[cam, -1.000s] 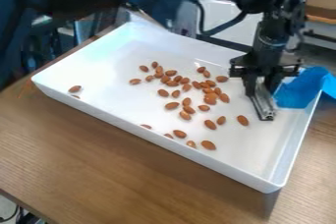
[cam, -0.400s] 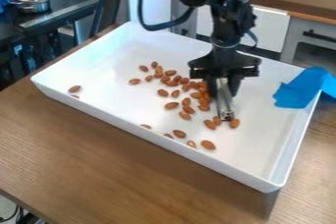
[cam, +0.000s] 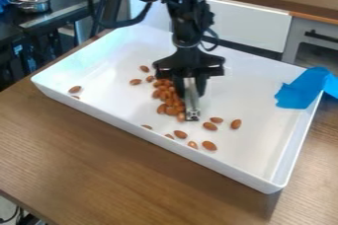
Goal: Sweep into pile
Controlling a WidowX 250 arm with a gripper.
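The bar (cam: 191, 96) clamped in the jaws has swept toward nine o'clock, bunching almonds (cam: 169, 101) beside it near the middle of the tray (cam: 132, 126), so gathering seems well begun, though strays (cam: 235, 124) toward four, six and nine still need collecting

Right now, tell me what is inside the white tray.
The tray holds almonds, many bunched beside the metal bar in the claw, others scattered. Blue material drapes over one side. Whatever lies directly behind the claw and bar is hidden.
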